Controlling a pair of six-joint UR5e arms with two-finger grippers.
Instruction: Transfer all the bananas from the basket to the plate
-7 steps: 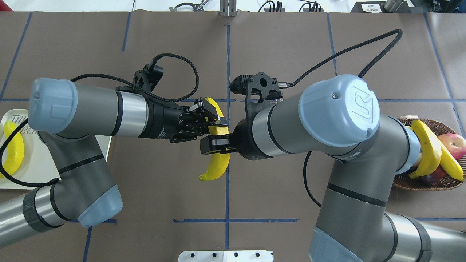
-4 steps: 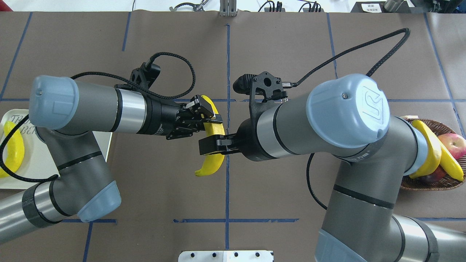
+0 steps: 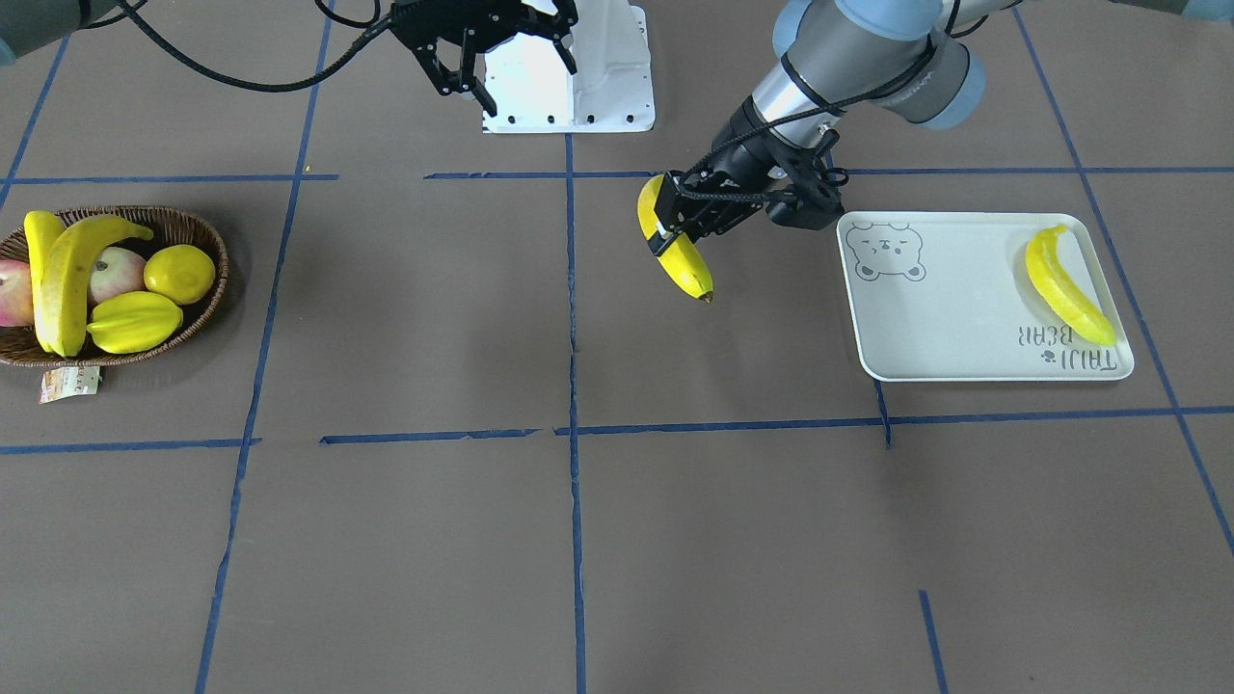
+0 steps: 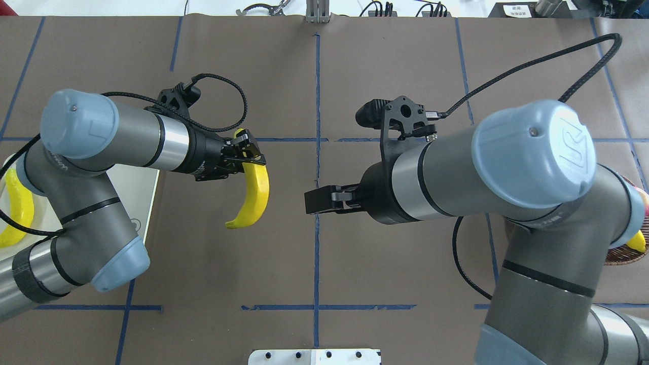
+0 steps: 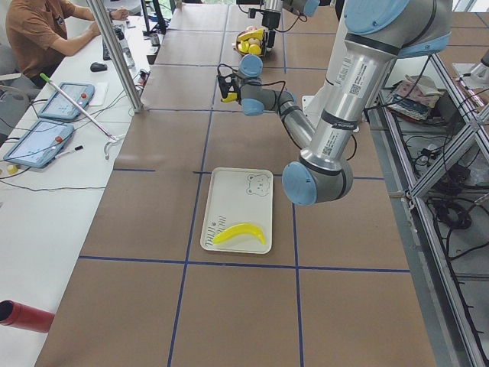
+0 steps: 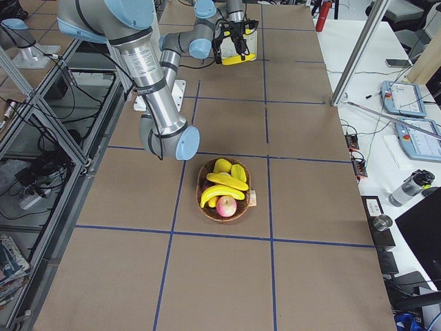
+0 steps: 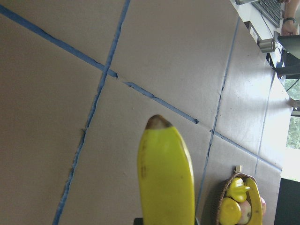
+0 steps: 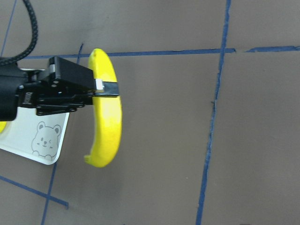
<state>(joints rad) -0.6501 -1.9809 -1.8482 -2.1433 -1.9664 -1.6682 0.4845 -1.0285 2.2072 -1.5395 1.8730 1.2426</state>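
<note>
Left gripper [image 4: 252,154] clamps a curved, bright yellow banana [image 4: 256,192] with a brown tip; right gripper [image 4: 312,201] gapes apart.

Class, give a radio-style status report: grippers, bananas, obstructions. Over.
Left gripper jaws shut on banana, airborne, short of plate. Right gripper jaws open, empty. Second banana on plate, two bananas in basket. Nothing in the way.

Overhead, the right arm [image 4: 527,152] covers nearly all of the basket [image 4: 621,256], and the left arm [image 4: 76,203] hides much of the plate [image 4: 144,187]. The left wrist view cuts off the held banana [image 7: 166,178] at its near end.
</note>
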